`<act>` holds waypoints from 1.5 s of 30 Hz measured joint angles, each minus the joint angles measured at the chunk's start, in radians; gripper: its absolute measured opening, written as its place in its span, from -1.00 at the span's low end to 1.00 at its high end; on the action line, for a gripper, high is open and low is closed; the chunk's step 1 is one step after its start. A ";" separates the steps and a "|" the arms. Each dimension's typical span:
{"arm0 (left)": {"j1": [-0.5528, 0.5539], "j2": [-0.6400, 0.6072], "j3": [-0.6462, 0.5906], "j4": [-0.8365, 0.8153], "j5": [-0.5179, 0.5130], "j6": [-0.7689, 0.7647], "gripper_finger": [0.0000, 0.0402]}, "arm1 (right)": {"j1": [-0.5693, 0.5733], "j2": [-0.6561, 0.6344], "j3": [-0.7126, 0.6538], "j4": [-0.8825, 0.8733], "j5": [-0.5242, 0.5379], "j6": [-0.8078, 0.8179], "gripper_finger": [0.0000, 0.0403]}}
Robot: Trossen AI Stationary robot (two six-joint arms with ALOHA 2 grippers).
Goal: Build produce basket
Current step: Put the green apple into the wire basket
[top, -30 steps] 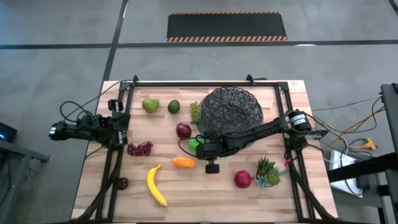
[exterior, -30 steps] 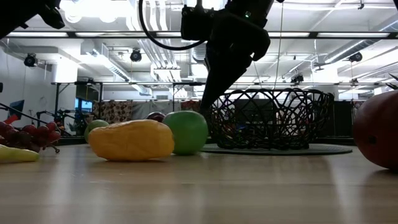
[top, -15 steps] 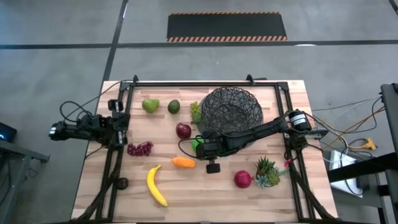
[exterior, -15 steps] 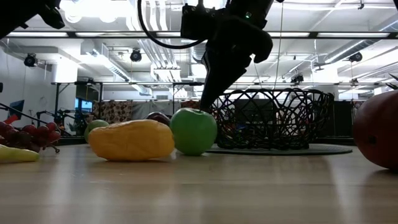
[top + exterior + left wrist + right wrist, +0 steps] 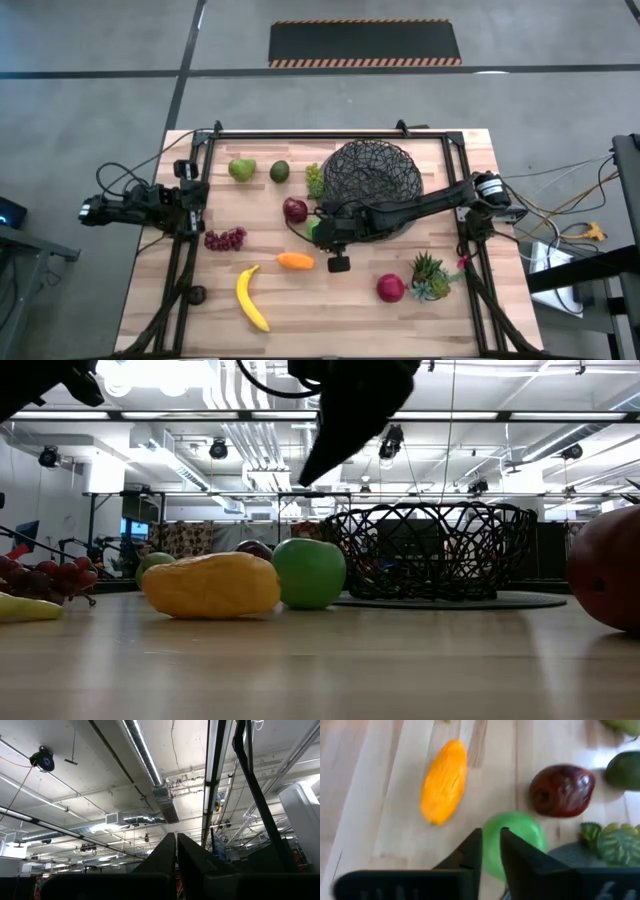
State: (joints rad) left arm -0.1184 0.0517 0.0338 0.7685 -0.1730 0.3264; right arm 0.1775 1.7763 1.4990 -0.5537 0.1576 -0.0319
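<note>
Right tool (image 5: 491, 851) is ours to work with; its fingers stand narrowly apart, holding nothing, and we hang it directly above the green apple (image 5: 512, 840). That apple rests on the counter (image 5: 300, 300) below us, just beside the basket (image 5: 372, 175), which lies beyond it. The orange piece (image 5: 443, 780) sits near. Our left tool (image 5: 176, 865), closed, waits well apart at the counter's edge.
</note>
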 joint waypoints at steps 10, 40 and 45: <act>0.000 0.000 0.000 0.000 0.000 0.000 -1.00 | -0.035 0.028 0.000 0.162 0.183 -0.007 0.10; 0.000 0.003 0.000 0.000 0.000 0.003 -1.00 | -0.054 0.094 -0.010 0.004 0.051 0.073 0.07; 0.000 0.003 0.000 0.000 0.000 0.003 -1.00 | -0.054 0.104 -0.011 0.003 0.052 0.085 0.07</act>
State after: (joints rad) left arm -0.1181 0.0547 0.0338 0.7689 -0.1730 0.3294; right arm 0.1234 1.8805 1.4880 -0.5507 0.2096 0.0534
